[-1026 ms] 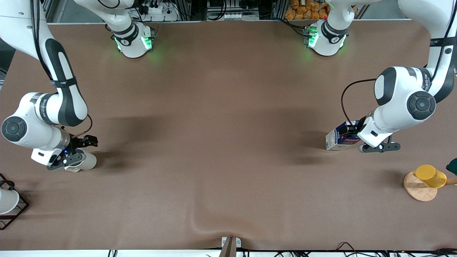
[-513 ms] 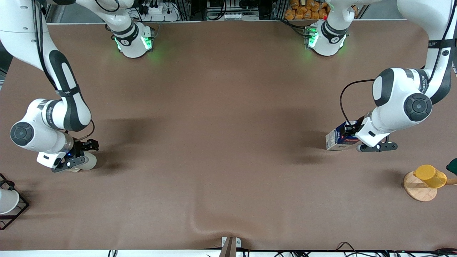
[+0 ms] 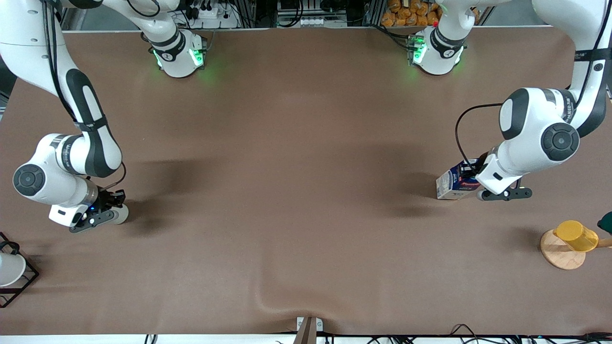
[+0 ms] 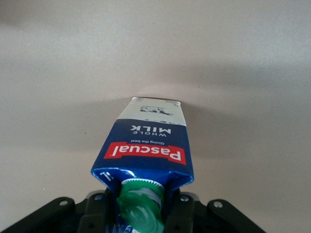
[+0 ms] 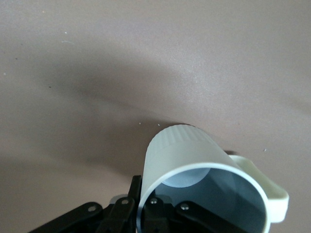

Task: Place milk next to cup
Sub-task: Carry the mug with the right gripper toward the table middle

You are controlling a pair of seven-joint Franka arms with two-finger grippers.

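Observation:
The milk (image 3: 451, 184), a dark-blue carton with a red label band and white sides, is tilted in my left gripper (image 3: 471, 180) near the left arm's end of the table. In the left wrist view the fingers (image 4: 182, 206) clamp the carton (image 4: 146, 145) at its top, beside the green cap (image 4: 141, 206). The grey-beige cup (image 3: 119, 214) is at the right arm's end, mostly hidden under my right gripper (image 3: 103, 210). In the right wrist view that gripper (image 5: 148, 204) pinches the cup (image 5: 189, 150) by its rim, one finger inside and one outside. I cannot tell whether either object touches the table.
A yellow cup (image 3: 576, 235) lies on a round wooden stand (image 3: 557, 255) at the left arm's end, near the front camera. A black wire rack (image 3: 21, 282) with a white cup (image 3: 7, 267) stands at the right arm's end. The brown cloth (image 3: 287, 191) has a wrinkle (image 3: 272, 301) near its front edge.
My left gripper has shifted slightly toward the bases with the milk. My right gripper has lowered and closed on the cup, and the cup is more hidden under it.

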